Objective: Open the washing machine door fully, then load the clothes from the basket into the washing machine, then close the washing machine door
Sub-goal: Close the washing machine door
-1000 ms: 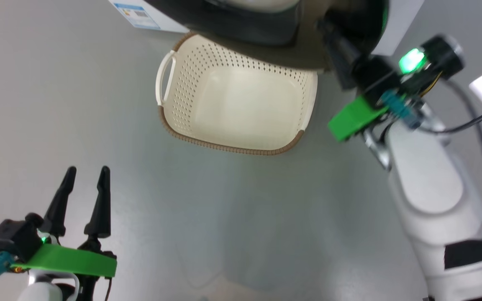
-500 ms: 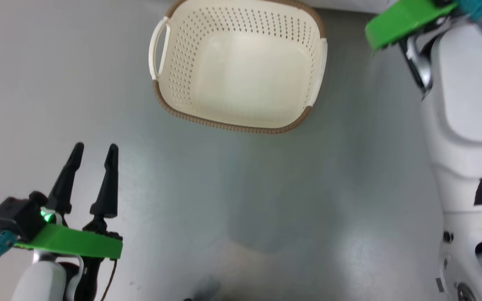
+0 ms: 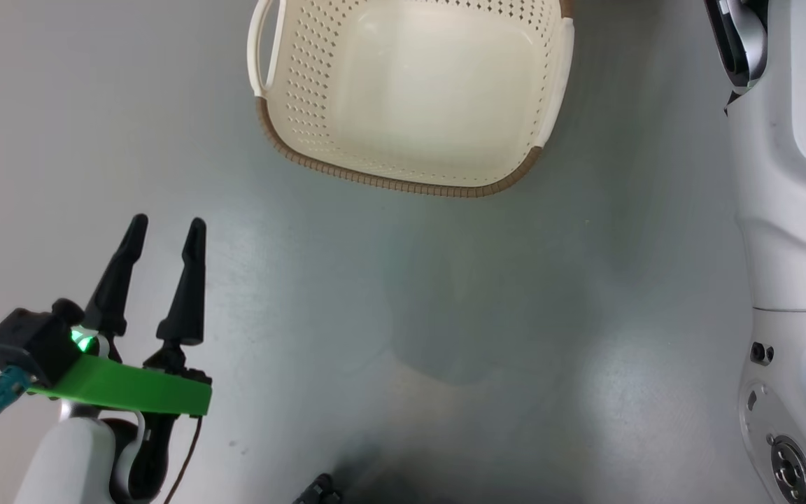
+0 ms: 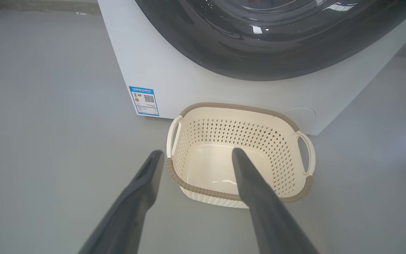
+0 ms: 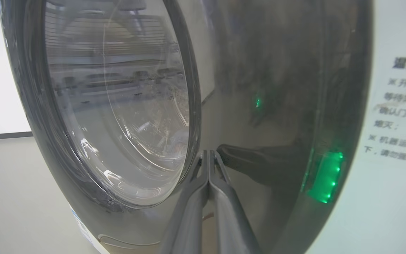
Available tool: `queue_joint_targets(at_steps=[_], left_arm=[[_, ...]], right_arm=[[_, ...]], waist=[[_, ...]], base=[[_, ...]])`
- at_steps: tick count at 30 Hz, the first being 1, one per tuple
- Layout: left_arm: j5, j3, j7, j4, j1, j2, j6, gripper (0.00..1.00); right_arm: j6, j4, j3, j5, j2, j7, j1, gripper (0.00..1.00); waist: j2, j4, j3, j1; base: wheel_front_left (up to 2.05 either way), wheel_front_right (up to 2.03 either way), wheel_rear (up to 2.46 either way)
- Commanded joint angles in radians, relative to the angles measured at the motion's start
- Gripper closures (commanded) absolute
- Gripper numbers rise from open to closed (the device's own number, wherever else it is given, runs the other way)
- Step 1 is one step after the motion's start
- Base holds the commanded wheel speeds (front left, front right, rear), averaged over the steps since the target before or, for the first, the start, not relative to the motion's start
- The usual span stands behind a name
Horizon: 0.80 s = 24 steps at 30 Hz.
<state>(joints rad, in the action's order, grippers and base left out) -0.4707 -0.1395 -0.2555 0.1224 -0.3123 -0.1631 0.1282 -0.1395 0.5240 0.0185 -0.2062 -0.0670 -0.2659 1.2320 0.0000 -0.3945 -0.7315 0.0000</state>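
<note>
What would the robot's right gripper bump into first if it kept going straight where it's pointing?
The right gripper, shut, points at the washing machine door, on its glossy black rim beside the glass window. It would meet that rim first; it looks very close, perhaps touching.

The left tool [image 3: 167, 224] sits low on the robot's left, its two dark fingers spread wide and pointing forward, with a green bracket [image 3: 123, 395] across its wrist. The right tool [image 5: 209, 153] has its fingers pressed flat together. The pale right arm [image 3: 788, 210] runs up the head view's right edge.
</note>
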Motion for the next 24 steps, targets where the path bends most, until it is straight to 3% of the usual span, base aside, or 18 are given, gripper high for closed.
queue_joint_targets(at_steps=[1, 10, 24], left_arm=[[-0.003, 0.04, -0.006, -0.022, -0.002, -0.036, 0.003, 0.0], [0.006, 0.064, -0.006, -0.032, 0.008, -0.044, 0.003, 0.0], [0.047, 0.112, -0.006, -0.06, 0.054, -0.07, 0.003, 0.0]], right_arm=[[0.009, -0.032, 0.005, 0.014, 0.017, 0.004, 0.016, 1.0], [0.009, -0.058, -0.059, 0.086, 0.017, 0.004, -0.103, 1.0], [0.009, -0.167, -0.108, 0.234, 0.017, 0.004, -0.425, 1.0]], waist=[[0.0, 0.006, 0.004, 0.0], [0.0, 0.046, 0.057, 0.0], [0.0, 0.155, 0.192, 0.0]], base=[[0.0, 0.0, 0.0], [0.0, 0.0, 0.0], [0.0, 0.0, 0.0]])
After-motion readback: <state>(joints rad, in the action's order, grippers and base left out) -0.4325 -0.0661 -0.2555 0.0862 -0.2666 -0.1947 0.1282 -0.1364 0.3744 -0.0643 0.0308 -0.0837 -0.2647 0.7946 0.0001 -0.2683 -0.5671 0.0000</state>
